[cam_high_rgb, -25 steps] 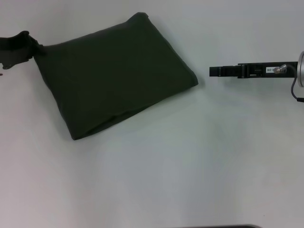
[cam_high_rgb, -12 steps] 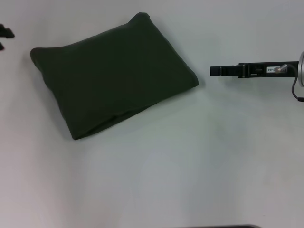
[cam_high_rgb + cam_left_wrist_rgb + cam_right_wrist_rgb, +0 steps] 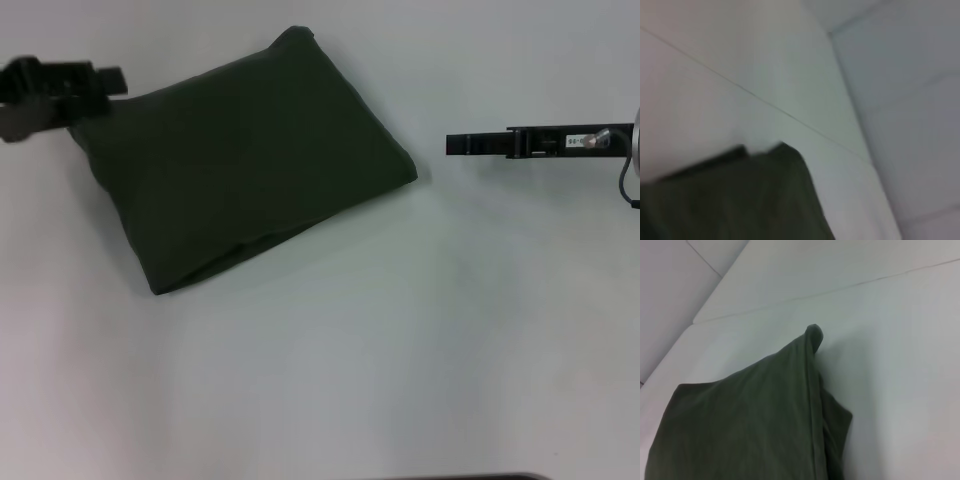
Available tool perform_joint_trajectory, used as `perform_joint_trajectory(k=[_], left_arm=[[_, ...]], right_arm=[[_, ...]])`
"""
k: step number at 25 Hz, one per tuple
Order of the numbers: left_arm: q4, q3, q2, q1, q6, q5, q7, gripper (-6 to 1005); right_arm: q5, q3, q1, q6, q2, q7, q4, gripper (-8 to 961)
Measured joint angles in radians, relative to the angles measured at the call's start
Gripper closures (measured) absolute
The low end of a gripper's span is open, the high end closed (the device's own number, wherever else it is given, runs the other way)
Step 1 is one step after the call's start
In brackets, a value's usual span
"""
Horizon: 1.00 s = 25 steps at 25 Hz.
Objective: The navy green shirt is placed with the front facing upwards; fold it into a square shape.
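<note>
The navy green shirt (image 3: pixel 250 160) lies folded into a tilted, roughly square bundle on the white table (image 3: pixel 400 330), left of centre in the head view. No lettering shows on its upper face. My left gripper (image 3: pixel 110 82) reaches in from the left edge and hovers over the bundle's far-left corner; the picture is blurred there. My right gripper (image 3: pixel 455 145) is stretched out level, a short gap to the right of the bundle's right corner. The left wrist view shows a corner of the shirt (image 3: pixel 740 200). The right wrist view shows the shirt's (image 3: pixel 750 425) folded edge and pointed corner.
White tabletop surrounds the bundle on all sides, with wide bare room toward the front and right. A thin seam line (image 3: pixel 880 279) runs across the table beyond the shirt. A dark strip (image 3: pixel 460 477) shows at the bottom edge of the head view.
My left gripper had pulled away almost out of view half a second ago and is now back over the shirt's left corner. The right gripper drifted slightly right and up. The shirt stayed put.
</note>
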<state>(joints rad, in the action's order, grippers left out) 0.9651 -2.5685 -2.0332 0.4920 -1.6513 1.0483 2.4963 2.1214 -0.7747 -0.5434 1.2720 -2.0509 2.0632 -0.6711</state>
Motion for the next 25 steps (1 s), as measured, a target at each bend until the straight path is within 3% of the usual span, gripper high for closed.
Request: perform_joint_trajectory(k=[6,14,18,20,22,25], left_arm=[[-0.078,-0.002,-0.008,-0.026,-0.074,0.013,-0.115,545],[-0.099,-0.003,-0.010,-0.079,-0.091,0.041,-0.160,549],[-0.103,-0.003,-0.017,-0.095,-0.150,0.049,-0.327,551],[-0.101,-0.003,-0.041,-0.122,-0.226,0.075,-0.554,552],[-0.098,-0.003,-0.054,-0.134,-0.252,0.085,-0.634,552],[-0.104,0.007,-0.116,-0.194,-0.322,0.109,-1.012,549]], right_arm=[[-0.001,0.004,-0.022,0.027,0.013,0.036,-0.005,292],[-0.002,0.025,-0.049,0.090,0.027,0.098,-0.008,291],[-0.009,0.025,-0.042,0.130,0.025,0.012,-0.023,290],[-0.042,0.025,-0.025,0.183,0.010,-0.138,-0.050,290],[-0.088,0.024,0.004,0.247,-0.019,-0.308,-0.097,290],[-0.157,0.005,0.049,0.327,-0.044,-0.533,-0.135,289]])
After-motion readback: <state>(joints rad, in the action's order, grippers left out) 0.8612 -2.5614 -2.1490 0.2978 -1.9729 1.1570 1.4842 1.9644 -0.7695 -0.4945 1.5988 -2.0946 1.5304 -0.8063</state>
